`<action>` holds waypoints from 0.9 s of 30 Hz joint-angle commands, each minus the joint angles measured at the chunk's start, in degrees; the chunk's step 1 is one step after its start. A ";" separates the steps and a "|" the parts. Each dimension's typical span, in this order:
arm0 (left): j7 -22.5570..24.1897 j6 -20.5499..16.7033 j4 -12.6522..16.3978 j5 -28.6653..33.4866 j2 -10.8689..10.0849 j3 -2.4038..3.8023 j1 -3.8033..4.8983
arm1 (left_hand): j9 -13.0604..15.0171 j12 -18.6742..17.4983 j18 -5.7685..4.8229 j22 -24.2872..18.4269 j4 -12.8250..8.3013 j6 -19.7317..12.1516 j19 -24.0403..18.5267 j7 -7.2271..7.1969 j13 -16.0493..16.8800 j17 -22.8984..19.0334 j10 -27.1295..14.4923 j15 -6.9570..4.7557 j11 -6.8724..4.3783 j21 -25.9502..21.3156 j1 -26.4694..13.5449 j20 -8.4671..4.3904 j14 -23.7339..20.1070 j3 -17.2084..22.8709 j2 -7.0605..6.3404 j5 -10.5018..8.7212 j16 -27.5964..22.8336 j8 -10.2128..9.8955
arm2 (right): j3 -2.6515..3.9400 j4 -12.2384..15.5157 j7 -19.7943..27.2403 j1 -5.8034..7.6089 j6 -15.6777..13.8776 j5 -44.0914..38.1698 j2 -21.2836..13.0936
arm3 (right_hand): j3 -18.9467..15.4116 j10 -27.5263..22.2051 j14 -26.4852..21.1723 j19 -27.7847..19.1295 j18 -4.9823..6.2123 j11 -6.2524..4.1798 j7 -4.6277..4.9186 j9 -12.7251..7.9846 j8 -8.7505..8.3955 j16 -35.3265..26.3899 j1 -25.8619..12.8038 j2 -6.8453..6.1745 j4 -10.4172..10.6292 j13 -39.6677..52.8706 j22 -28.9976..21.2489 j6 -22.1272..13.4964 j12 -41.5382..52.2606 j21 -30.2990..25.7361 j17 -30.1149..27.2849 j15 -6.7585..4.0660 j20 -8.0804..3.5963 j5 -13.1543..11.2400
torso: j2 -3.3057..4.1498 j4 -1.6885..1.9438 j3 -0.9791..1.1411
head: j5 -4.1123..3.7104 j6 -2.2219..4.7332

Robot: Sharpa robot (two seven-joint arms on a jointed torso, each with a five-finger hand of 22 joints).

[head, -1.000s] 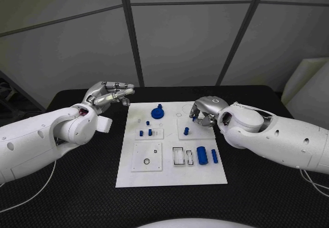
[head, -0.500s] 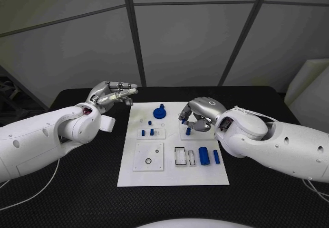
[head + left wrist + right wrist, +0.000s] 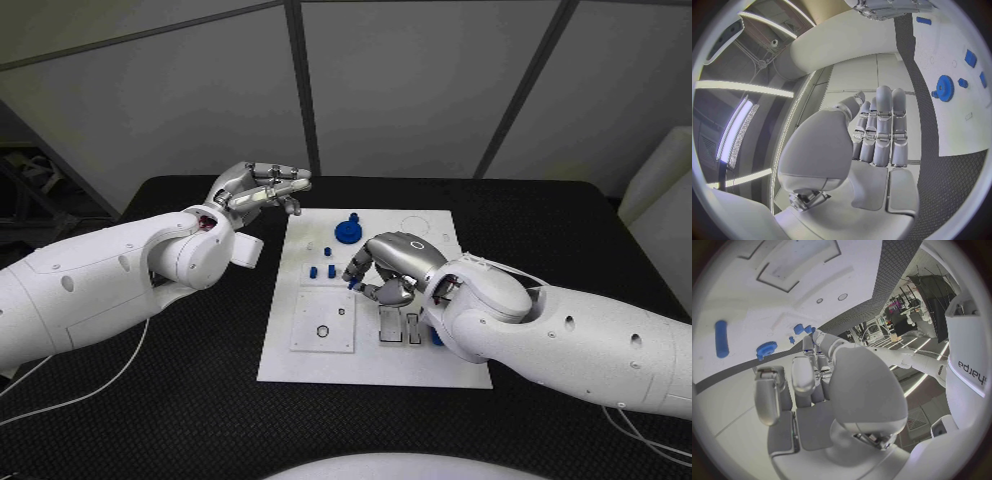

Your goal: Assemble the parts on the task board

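The white task board (image 3: 320,366) lies in the middle of the black table. A blue gear (image 3: 348,231) stands near its far edge, and short blue pegs (image 3: 315,270) stand in a small plate nearer the middle. My right hand (image 3: 387,262) hovers over the board's centre with its fingers curled down. It pinches a small blue part (image 3: 353,283) at its fingertips. In the right wrist view that part (image 3: 808,330) sits just past the curled fingers (image 3: 804,375), with the gear (image 3: 766,349) beyond. My left hand (image 3: 260,192) is raised off the board's far left corner, holding nothing, its fingers (image 3: 879,130) straight.
A recessed plate with a round hole (image 3: 323,326) and a pair of narrow slots (image 3: 389,326) lie on the board's near half. A thick blue cylinder (image 3: 434,337) is partly hidden under my right arm. Black table (image 3: 173,380) surrounds the board; grey wall panels stand behind.
The head camera has shifted. My right hand has moved leftward from the board's right-hand square plate to its centre, carrying the small blue part. The left hand keeps its raised pose.
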 commanded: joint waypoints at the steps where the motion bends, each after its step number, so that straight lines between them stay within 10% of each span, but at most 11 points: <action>1: 0.21 0.40 0.21 0.27 0.15 0.04 0.09 | 0.08 0.09 -0.69 -0.06 -0.21 0.23 -0.15 -0.14 0.06 -0.06 0.03 0.10 0.03 -0.35 -0.36 -0.05 -0.25 -0.28 0.09 -0.27 -0.34 -0.10 | -0.62 -0.81 1.54 -0.35 0.54 0.51 0.72 | 0.29 0.27 0.88 5.90 -0.34 0.02 -0.01 0.09 0.15 0.07 -0.36 0.01 0.04 -0.05 14.91 0.47 -0.14 0.18 -0.05 -0.43 -0.25 0.24 | 0.01 0.02 -0.01 | 0.37 -0.25; 9: 0.13 0.46 0.32 0.27 0.31 0.04 0.11 | 0.08 0.09 -0.69 -0.06 -0.21 0.23 -0.15 -0.14 0.06 -0.06 0.03 0.10 0.03 -0.35 -0.36 -0.05 -0.25 -0.28 0.09 -0.27 -0.34 -0.10 | -1.88 -2.15 0.93 -0.83 2.21 -1.11 2.33 | 0.41 0.25 0.87 5.87 -0.32 0.04 0.01 0.11 0.12 0.08 -0.48 0.03 -0.01 -0.07 14.87 0.44 -0.15 0.14 -0.08 -0.42 -0.25 0.26 | 0.01 -0.02 0.12 | 0.92 -0.61; 27: -0.04 0.66 0.16 0.27 0.47 0.03 0.11 | 0.09 0.07 -0.70 -0.12 -0.22 0.23 -0.12 -0.12 0.06 -0.10 0.02 0.12 0.05 -0.44 -0.38 -0.05 -0.24 -0.33 0.18 -0.26 -0.42 -0.13 | -2.13 -2.96 0.24 -1.42 3.45 -2.34 3.82 | 0.61 0.21 0.82 5.79 -0.28 0.07 0.04 0.15 0.09 -0.02 -0.73 0.09 -0.07 -0.10 14.75 0.43 -0.15 -0.01 -0.30 -0.41 -0.25 0.26 | -0.04 -0.03 0.08 | 1.58 -1.35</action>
